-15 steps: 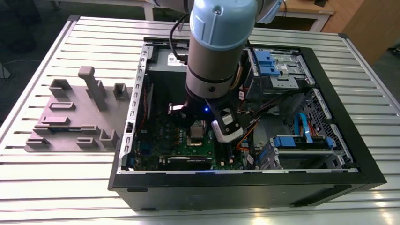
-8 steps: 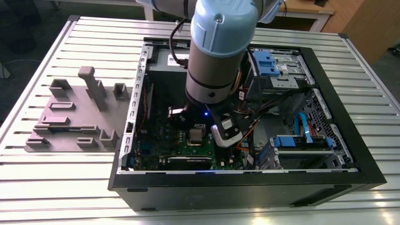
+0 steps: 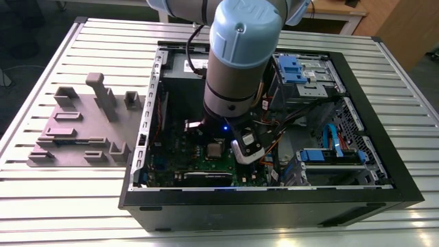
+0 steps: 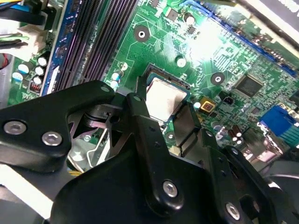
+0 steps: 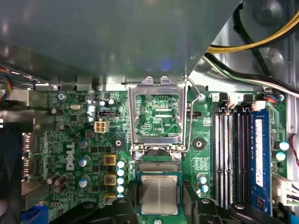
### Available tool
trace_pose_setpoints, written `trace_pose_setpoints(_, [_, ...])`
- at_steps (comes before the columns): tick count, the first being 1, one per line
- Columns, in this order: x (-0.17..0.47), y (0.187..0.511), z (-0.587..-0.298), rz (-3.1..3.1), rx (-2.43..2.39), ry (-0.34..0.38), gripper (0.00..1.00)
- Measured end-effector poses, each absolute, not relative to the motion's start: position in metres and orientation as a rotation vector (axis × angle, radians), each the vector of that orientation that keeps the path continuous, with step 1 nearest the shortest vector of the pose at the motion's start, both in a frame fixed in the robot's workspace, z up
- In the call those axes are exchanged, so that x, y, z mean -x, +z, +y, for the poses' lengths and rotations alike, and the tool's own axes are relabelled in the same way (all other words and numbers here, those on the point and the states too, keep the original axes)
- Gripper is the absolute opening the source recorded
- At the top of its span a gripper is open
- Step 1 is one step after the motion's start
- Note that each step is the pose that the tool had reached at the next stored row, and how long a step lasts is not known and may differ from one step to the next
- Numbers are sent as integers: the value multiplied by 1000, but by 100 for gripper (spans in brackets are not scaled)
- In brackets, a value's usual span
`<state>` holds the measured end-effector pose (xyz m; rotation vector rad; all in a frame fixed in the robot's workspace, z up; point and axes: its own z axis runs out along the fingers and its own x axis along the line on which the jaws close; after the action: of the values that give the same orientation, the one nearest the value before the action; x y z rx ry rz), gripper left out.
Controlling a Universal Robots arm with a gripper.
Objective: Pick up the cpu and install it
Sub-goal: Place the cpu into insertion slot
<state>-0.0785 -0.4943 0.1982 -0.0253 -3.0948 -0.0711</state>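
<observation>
- The slatted metal table [image 3: 75, 206] carries an open black computer case [image 3: 274, 206] and, towards the exterior view's left, a grey fixture plate [image 3: 75, 128] with upright blocks.
- The robot arm [image 3: 240, 62] reaches straight down into the case, over the green motherboard [image 5: 70, 140].
- The gripper [image 4: 163, 106] hangs low over the processor socket. Its black fingers [image 4: 140, 112] stand on opposite sides of the cpu. The jaws are part open, with the pads against the chip's edges.
- The memory slots [image 5: 229, 154] run alongside the socket, one of them fitted with a blue module [image 5: 260, 158].
- The socket's metal load plate [image 5: 158, 83] is swung open and folded back away from the socket, with its wire lever [image 5: 188, 116] beside it.
- The cpu [image 5: 159, 194] is held flat between the fingers, just above the socket frame, silver top facing up, edges square with the frame. It appears in both wrist views [image 4: 164, 100], and in the exterior view [image 3: 215, 150] as a small grey square just below the arm's wrist.
</observation>
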Motion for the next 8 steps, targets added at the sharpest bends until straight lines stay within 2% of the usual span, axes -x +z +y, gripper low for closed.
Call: trace_pose_setpoints(8, [79, 193, -494, -3095, 25, -71, 47])
